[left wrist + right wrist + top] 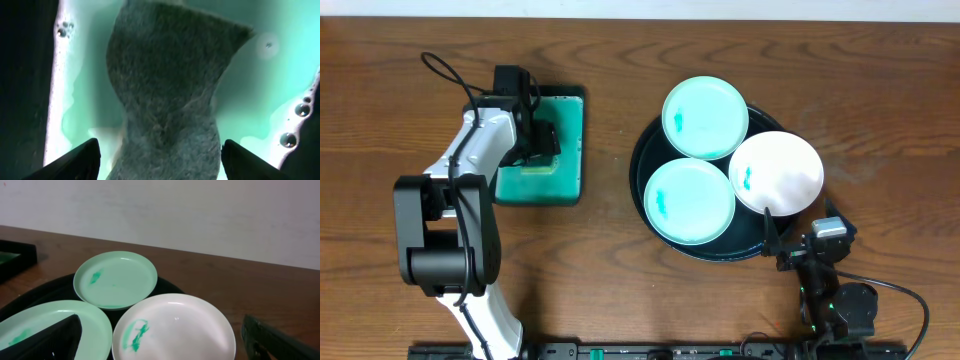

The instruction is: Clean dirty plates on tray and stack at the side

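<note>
Three dirty plates lie on the round black tray (650, 190): a mint-green one (706, 117) at the far side, a mint-green one (689, 201) at the near left, and a white one (776, 172) at the right. Each has a small teal smear. The white plate (175, 327) is at the lower middle of the right wrist view, with the far mint plate (116, 279) behind and the near one (55, 325) at the left. My right gripper (798, 238) is open, just in front of the white plate. My left gripper (542, 150) is open over a grey sponge (170, 90) in the teal rectangular tray.
The rectangular teal-green tray (570, 160) sits at the left of the brown wooden table, holding soapy water with bubbles (295, 125) at its edges. The left arm's body reaches over it from the near left. The right arm's base stands at the table's near right edge.
</note>
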